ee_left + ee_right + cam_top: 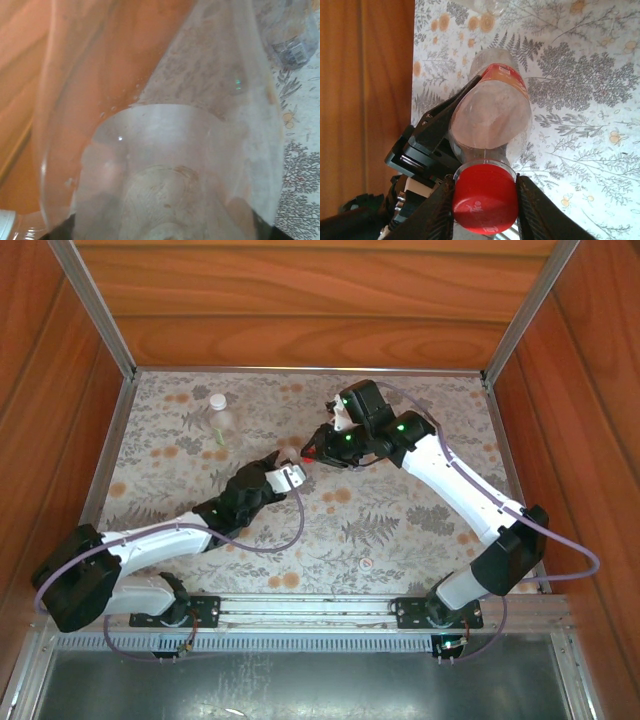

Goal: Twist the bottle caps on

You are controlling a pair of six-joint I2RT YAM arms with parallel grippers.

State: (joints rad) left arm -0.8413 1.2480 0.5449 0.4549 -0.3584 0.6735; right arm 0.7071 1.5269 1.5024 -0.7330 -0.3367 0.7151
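Note:
A clear bottle with a red-orange label [496, 107] is held off the table, with my left gripper [285, 478] shut on its body; the black left fingers [432, 132] clamp its side. The same bottle [165, 150] is seen close up from the left wrist. A red cap [484, 202] sits on the bottle's neck, and my right gripper [484, 186] is shut on it, one finger pressed against each side. From above, the red cap [306, 454] shows at the tip of the right gripper [310, 453]. A clear bottle with a white cap [218, 416] stands at the back left.
Another clear bottle with a barcode label [292, 37] lies on the flowered table cover [400, 530] beyond the held one. Wooden walls [300, 300] and metal rails close in the table on three sides. A white cap [6, 220] peeks in at the lower left of the left wrist view.

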